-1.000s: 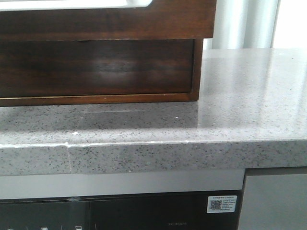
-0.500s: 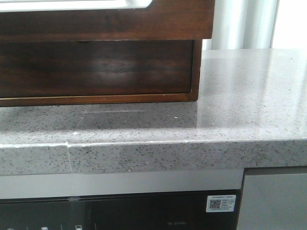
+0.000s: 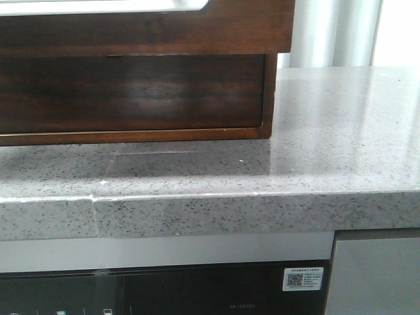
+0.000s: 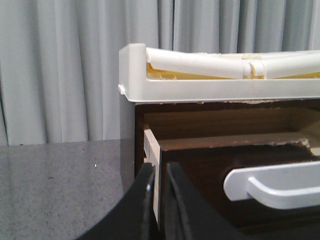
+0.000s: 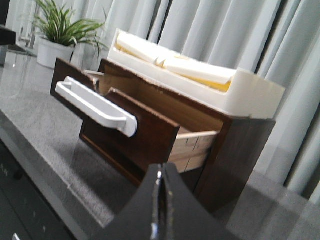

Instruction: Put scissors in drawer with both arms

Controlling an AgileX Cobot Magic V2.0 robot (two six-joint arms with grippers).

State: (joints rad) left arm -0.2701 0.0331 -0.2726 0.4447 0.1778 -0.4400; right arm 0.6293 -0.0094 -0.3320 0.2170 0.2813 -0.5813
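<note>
The drawer [image 3: 151, 29] stands pulled out of the dark wooden chest, with a white strip along its top edge in the front view. In the left wrist view the drawer [image 4: 200, 170] carries a white bar handle [image 4: 270, 187]. My left gripper [image 4: 160, 170] sits close to its left corner, jaws a narrow gap apart and empty. In the right wrist view the drawer [image 5: 145, 127] juts out over the counter. My right gripper [image 5: 160, 170] is shut and empty, near the chest's corner. The scissors are out of view. Neither gripper shows in the front view.
A white foam tray [image 5: 240, 90] lies on top of the chest [image 5: 240, 145]. A potted plant [image 5: 60, 35] stands beyond the chest. The grey speckled counter [image 3: 328, 131] runs right of the chest, over a dark appliance front [image 3: 197, 292]. Curtains hang behind.
Nothing has visibly changed.
</note>
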